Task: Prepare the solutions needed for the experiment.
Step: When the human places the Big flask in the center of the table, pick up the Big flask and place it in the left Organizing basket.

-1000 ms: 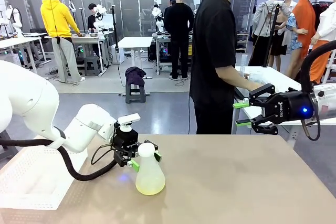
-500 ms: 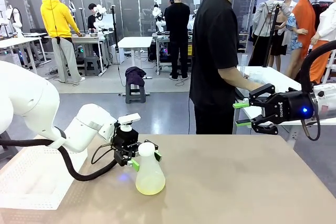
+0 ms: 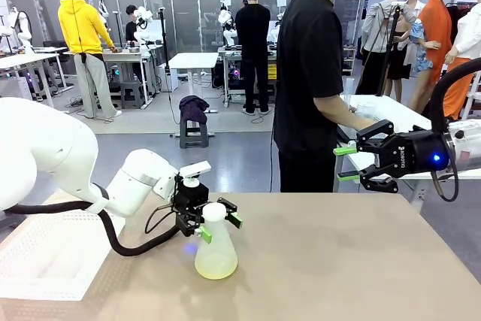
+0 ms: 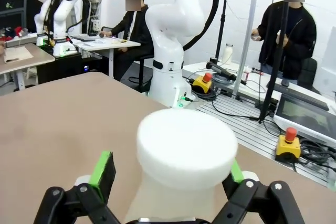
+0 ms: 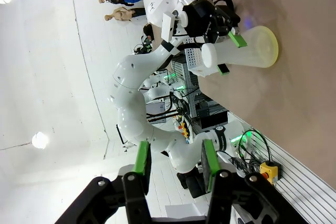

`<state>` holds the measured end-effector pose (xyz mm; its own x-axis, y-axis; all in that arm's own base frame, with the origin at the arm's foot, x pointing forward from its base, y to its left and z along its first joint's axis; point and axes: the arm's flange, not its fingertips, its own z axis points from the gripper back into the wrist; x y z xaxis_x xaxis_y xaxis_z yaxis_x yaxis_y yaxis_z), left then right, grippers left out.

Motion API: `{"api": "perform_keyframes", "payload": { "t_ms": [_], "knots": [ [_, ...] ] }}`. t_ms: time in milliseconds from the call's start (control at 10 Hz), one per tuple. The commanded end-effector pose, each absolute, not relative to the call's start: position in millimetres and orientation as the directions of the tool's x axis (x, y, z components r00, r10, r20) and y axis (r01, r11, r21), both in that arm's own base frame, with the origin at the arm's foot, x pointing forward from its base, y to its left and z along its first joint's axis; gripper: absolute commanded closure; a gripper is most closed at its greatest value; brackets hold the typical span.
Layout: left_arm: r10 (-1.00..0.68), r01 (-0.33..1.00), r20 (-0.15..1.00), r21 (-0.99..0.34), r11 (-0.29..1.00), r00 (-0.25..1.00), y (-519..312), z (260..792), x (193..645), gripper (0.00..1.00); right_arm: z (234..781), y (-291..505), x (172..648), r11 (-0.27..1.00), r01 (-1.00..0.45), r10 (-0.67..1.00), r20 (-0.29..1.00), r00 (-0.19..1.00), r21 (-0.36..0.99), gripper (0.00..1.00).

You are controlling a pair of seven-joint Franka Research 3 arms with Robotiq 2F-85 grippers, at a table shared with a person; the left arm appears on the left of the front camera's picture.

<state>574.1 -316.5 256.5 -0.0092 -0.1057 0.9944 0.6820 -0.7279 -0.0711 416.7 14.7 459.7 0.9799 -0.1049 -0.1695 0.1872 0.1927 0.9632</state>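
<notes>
My left gripper (image 3: 219,223) stands released, green pads straddling the white-capped, translucent plastic conical flask's (image 3: 216,249) neck, ready to grasp; my right gripper (image 3: 347,163) waits half-closed, empty.

The only print that shows is a short line of pale lettering on the black body of the right gripper (image 3: 347,164) in the front view, and it reads ROBOTIQ. Nothing legible stands on the flask (image 3: 216,249), on the left gripper (image 3: 219,226), on the worktop (image 3: 353,268), or on the red-buttoned yellow boxes (image 4: 287,147) seen from the left wrist.
</notes>
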Motion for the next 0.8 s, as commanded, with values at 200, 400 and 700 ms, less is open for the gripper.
{"api": "perform_keyframes", "payload": {
  "t_ms": [200,400,700],
  "knots": [
    [-0.113,0.666,0.993,-0.065,-0.743,-0.029,-308,258,581,0.0,462,14,416,0.189,0.182,-0.105,-0.164,0.981,0.965,0.5],
    [-0.085,0.659,0.996,-0.069,-0.749,0.008,-299,257,581,0.09,462,14,416,0.189,0.182,-0.105,-0.164,0.981,0.965,0.5],
    [-0.084,0.652,0.996,-0.075,-0.755,0.017,-297,254,584,0.15,462,14,416,0.189,0.182,-0.105,-0.164,0.981,0.965,0.5]
  ]
}}
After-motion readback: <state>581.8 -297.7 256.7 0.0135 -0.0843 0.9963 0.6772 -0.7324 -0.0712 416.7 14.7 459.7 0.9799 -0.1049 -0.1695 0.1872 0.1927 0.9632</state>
